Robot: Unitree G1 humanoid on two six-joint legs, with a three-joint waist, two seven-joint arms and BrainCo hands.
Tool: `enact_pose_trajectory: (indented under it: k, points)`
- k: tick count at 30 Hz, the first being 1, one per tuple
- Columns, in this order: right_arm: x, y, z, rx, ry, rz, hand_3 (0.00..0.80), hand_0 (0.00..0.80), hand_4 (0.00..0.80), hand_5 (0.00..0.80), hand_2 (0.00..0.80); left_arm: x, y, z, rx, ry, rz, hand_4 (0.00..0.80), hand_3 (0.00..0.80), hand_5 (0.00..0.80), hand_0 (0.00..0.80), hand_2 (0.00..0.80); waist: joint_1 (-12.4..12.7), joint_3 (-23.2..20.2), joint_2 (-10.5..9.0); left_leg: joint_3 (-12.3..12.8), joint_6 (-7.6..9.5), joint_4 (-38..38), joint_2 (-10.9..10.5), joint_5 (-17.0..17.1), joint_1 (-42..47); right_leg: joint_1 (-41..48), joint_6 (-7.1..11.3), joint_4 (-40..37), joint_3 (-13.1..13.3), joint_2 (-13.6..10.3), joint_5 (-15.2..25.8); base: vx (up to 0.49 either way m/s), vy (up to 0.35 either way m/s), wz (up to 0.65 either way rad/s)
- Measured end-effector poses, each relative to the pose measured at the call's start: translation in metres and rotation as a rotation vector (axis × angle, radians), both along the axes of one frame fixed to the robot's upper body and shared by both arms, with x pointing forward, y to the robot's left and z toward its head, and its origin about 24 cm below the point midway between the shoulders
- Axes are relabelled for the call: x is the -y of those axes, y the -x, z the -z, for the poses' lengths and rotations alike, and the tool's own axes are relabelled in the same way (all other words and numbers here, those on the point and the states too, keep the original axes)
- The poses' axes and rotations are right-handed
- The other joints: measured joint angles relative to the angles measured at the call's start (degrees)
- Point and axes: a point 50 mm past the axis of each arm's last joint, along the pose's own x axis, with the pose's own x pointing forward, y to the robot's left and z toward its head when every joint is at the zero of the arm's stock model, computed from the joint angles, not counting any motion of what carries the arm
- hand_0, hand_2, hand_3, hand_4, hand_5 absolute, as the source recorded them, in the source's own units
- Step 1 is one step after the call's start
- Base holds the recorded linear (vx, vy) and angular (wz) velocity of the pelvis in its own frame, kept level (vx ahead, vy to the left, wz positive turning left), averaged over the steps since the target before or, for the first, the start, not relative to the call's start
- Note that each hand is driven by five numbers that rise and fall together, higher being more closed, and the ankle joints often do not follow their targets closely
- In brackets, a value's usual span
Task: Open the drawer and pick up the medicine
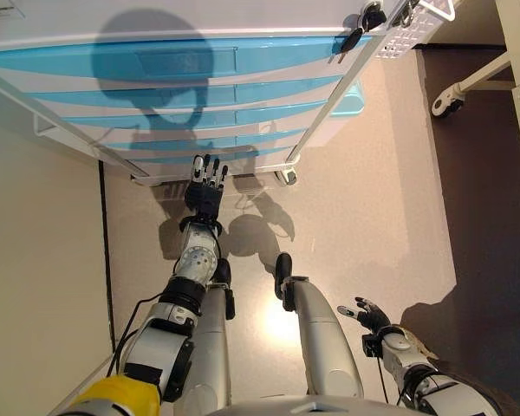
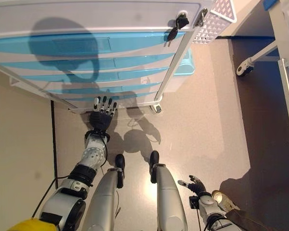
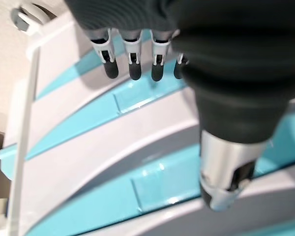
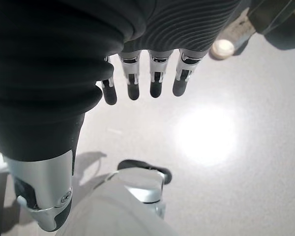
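Ahead of the left hand: the left hand (image 1: 206, 185) reaches, fingers straight and apart, toward the drawer cabinet (image 1: 182, 95); its blue drawer fronts (image 3: 137, 96) are all closed.
Medicine: not visible; presumably inside a drawer.
Right hand: the right hand (image 2: 194, 185) hangs low by the robot's side, fingers relaxed, empty.
Risk: fingertips could slip off the shallow recessed pull, or pulling could roll the cabinet on its caster (image 1: 285, 177).
Edges: wall close on the hand's left.
Room: bare floor (image 1: 381, 217) to its right.

No legible text, labels or numbers; drawer fronts (image 1: 182, 65) plain.
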Motion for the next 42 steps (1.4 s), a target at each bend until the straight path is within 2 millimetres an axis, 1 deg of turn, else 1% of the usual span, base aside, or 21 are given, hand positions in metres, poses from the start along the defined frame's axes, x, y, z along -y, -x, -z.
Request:
enact_pose_trajectory:
  k: [7,14,17,23,39,42]
  points:
    - [0.000,0.000,0.000,-0.001,0.000,0.000,0.000,0.000,0.000,0.000,0.000,-0.002,-0.002,-0.003,0.004,-0.016,-0.004,0.000,0.000,0.000,0.000,0.000,-0.04,0.06,-0.04,0.13,0.09,-0.82,0.25,0.06,1.01,1.12,0.10,-0.89,0.02,0.05,0.32,0.004,0.000,-0.01]
    - [0.000,0.001,0.000,-0.003,0.000,0.000,0.000,0.000,0.000,0.000,0.000,-0.014,-0.008,-0.018,0.048,-0.035,-0.035,0.000,0.000,0.000,0.000,0.000,-0.23,0.07,-0.07,0.15,0.10,-1.36,0.25,0.06,1.35,1.42,0.12,-1.50,0.02,0.06,0.33,0.000,0.000,0.00]
    - [0.001,0.003,0.002,-0.011,0.002,0.002,0.000,0.000,0.000,0.000,0.000,-0.014,-0.010,-0.028,0.077,-0.030,-0.044,0.000,0.000,0.000,0.000,0.000,-0.16,0.08,-0.08,0.16,0.11,-1.68,0.22,0.08,1.45,1.47,0.15,-1.61,0.02,0.05,0.37,0.000,0.000,0.00]
    - [0.001,0.004,0.002,-0.016,0.004,0.000,0.000,0.000,0.000,0.000,0.000,-0.014,-0.008,-0.034,0.096,-0.029,-0.043,0.000,0.000,0.000,0.000,0.000,0.13,1.02,-0.51,0.21,0.18,-2.31,0.16,0.29,2.04,1.98,0.17,-1.95,0.01,-0.03,0.38,0.000,0.000,0.00]
    - [0.001,0.005,0.002,-0.027,0.021,-0.041,0.000,0.000,0.000,0.000,0.000,-0.021,-0.009,-0.037,0.083,-0.050,-0.063,0.000,0.000,0.000,0.000,0.000,-0.03,1.27,-0.43,0.22,-0.02,-4.93,-0.42,1.61,3.94,2.82,0.03,-2.63,0.18,-0.44,0.54,0.000,0.000,0.00]
    - [0.002,0.005,0.002,-0.034,0.034,-0.071,0.000,0.000,0.000,0.000,0.000,-0.022,-0.009,-0.038,0.085,-0.069,-0.059,0.000,0.000,0.000,0.000,0.000,0.01,1.29,-0.39,0.23,0.01,-5.29,-0.43,1.86,3.94,2.81,0.03,-3.06,0.18,-0.44,0.83,0.000,0.000,0.00]
